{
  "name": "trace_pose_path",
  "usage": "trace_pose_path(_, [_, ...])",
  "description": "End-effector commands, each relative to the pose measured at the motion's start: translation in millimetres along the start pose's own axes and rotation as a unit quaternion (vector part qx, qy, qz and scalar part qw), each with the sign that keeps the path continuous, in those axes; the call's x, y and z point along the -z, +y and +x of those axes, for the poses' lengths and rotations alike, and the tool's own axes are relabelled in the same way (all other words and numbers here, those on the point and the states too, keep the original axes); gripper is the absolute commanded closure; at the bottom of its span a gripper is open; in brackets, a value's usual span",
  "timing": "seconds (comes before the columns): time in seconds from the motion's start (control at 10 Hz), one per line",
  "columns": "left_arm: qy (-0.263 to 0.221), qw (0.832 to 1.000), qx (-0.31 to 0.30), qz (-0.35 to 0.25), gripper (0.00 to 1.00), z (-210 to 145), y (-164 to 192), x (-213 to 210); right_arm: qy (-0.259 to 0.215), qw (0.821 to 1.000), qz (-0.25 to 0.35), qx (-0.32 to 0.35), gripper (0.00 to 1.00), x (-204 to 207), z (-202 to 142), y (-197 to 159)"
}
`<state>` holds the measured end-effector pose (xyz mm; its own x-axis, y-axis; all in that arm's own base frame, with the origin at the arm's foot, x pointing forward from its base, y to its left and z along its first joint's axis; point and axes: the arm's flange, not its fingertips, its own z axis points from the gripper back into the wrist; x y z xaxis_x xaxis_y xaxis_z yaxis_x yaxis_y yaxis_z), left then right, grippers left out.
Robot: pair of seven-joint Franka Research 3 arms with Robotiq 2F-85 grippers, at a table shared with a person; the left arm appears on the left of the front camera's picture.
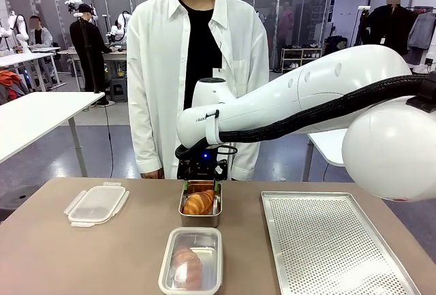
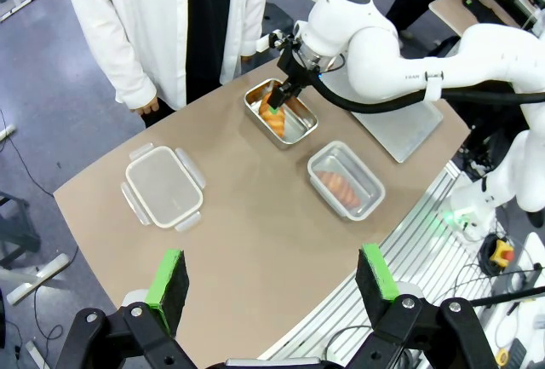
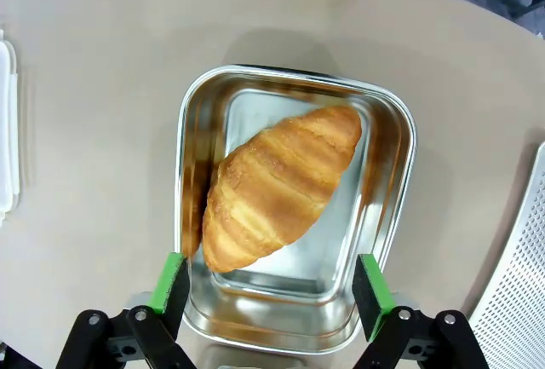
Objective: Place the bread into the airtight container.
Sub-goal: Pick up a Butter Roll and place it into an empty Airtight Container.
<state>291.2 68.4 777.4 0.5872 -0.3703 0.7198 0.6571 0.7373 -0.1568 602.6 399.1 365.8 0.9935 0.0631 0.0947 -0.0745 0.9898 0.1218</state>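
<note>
The bread, a golden croissant (image 3: 277,186), lies slantwise inside an open steel container (image 3: 400,130) at the table's middle (image 1: 199,203). My right gripper (image 3: 271,288) hangs open just over it, and its green pads (image 3: 170,284) straddle the croissant's near end without gripping it. From the front, that gripper (image 1: 201,186) sits right above the container's far rim (image 1: 201,221). The left wrist view shows this container (image 2: 300,130) with the right gripper (image 2: 277,100) over it. My left gripper (image 2: 271,277) is open and holds nothing, high above the table's near edge.
A second steel container (image 1: 191,259) holding another croissant sits nearer me. A clear clip lid (image 1: 97,204) lies loose at the left. A perforated metal tray (image 1: 334,240) covers the right side. A person in a white shirt (image 1: 197,70) stands at the far edge.
</note>
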Motion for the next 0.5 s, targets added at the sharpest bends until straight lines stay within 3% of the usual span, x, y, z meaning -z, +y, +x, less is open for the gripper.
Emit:
trace_pose_path(0.0, [-0.001, 1.000, 0.004, -0.003, 0.00, 0, -1, 0, 0.000, 1.000, 0.000, 0.000, 0.04, 0, 0, 0])
trace_pose_path(0.3, [-0.001, 1.000, 0.004, -0.003, 0.00, 0, -1, 0, 0.024, 0.999, 0.029, -0.035, 0.04, -94, -9, 8])
trace_pose_path(0.4, [-0.001, 1.000, 0.004, -0.003, 0.00, 0, -1, 0, 0.011, 0.999, 0.028, -0.042, 0.04, -121, -19, 7])
